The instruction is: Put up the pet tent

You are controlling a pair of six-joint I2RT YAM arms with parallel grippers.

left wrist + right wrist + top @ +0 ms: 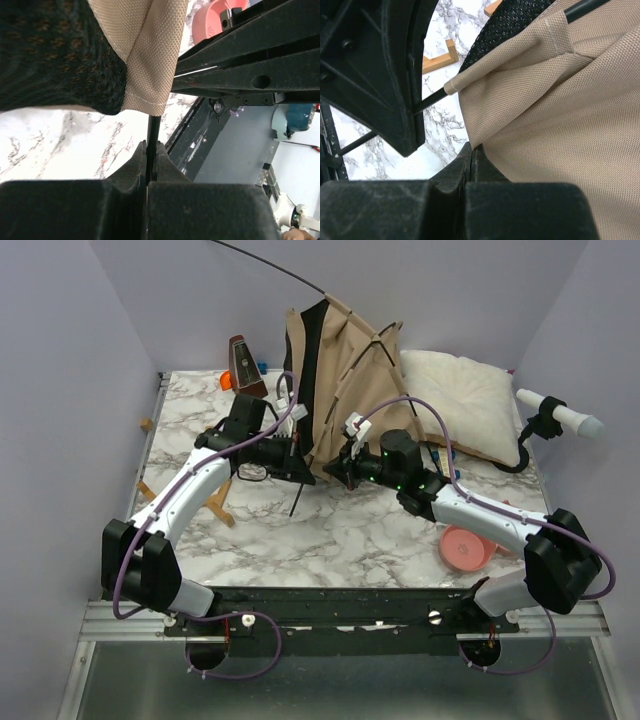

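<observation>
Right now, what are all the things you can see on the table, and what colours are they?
tan fabric pet tent with black lining: one, tan and black, middle back
thin black tent pole: one, black, sticking out of the tent's corner sleeve
fluffy white pillow: one, white, back right
brown pyramid-shaped box: one, brown, back left
round pink dish: one, pink, near right
light wooden pieces: a few, tan, left side
white marble table: one, white with grey veins
left fingers: two, black, shut on the pole
right fingers: two, black, shut on the tent's fabric
</observation>
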